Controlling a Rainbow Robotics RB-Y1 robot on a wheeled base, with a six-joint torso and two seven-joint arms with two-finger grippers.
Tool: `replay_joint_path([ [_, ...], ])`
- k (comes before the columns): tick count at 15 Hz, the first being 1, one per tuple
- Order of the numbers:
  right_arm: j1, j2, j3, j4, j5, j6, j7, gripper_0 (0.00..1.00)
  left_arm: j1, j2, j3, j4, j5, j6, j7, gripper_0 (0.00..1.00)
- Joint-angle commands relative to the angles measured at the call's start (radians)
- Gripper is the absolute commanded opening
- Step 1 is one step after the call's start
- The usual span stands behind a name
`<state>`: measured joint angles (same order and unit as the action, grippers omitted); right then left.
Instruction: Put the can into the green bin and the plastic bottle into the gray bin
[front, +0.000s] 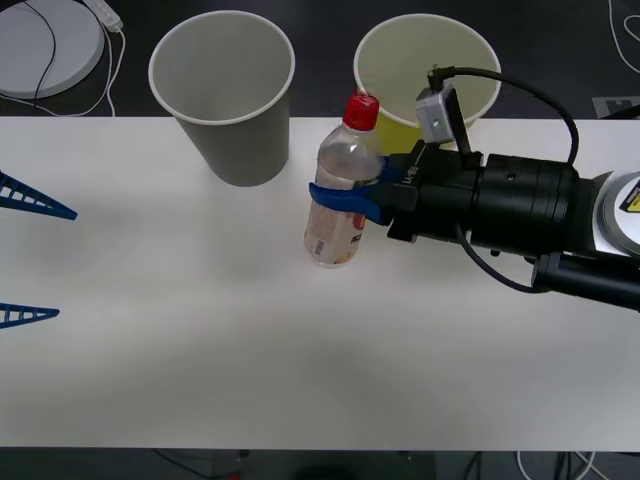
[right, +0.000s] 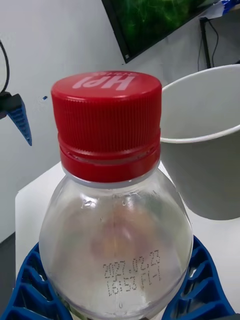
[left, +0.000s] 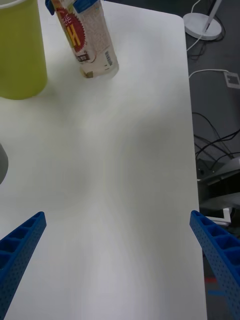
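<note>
The right gripper (front: 345, 195) is clamped round the plastic bottle (front: 340, 190): clear, red-capped, pale label, tilted.

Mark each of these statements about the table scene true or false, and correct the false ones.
1. The right end effector is shut on the plastic bottle. True.
2. The bottle has a blue cap. False: the cap is red.
3. The gray bin has the bottle inside it. False: the bottle is outside it, upright over the table.
4. The left end effector is open with nothing between its fingers. True.
5. The green bin lies on its side. False: it stands upright.
</note>
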<state>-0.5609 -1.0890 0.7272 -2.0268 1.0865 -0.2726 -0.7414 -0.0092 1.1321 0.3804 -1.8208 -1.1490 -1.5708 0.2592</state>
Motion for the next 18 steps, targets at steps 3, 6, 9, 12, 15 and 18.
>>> replay_joint_path([
  [3, -0.117, -0.052, 0.000, -0.009, 0.007, -0.062, -0.046, 0.00, 0.000, 0.000, 0.000, 0.000, 0.000, 0.000, 0.000, 1.00],
  [6, -0.174, -0.100, 0.000, -0.012, 0.019, -0.092, -0.158, 0.00, 0.000, 0.000, 0.000, 0.000, 0.000, 0.000, 0.000, 1.00],
  [9, -0.223, -0.141, 0.000, 0.000, 0.053, -0.100, -0.265, 0.00, 0.000, 0.000, 0.000, 0.000, 0.000, 0.000, 0.000, 1.00],
  [12, -0.292, -0.143, -0.005, 0.034, 0.135, -0.146, -0.423, 0.00, 0.000, 0.000, 0.000, 0.000, 0.000, 0.000, 0.000, 1.00],
  [15, -0.372, -0.138, -0.006, 0.071, 0.197, -0.221, -0.555, 0.00, 0.000, 0.000, 0.000, 0.000, 0.000, 0.000, 0.000, 1.00],
  [18, -0.442, -0.132, -0.006, 0.122, 0.174, -0.300, -0.566, 0.00, 0.000, 0.000, 0.000, 0.000, 0.000, 0.000, 0.000, 1.00],
])
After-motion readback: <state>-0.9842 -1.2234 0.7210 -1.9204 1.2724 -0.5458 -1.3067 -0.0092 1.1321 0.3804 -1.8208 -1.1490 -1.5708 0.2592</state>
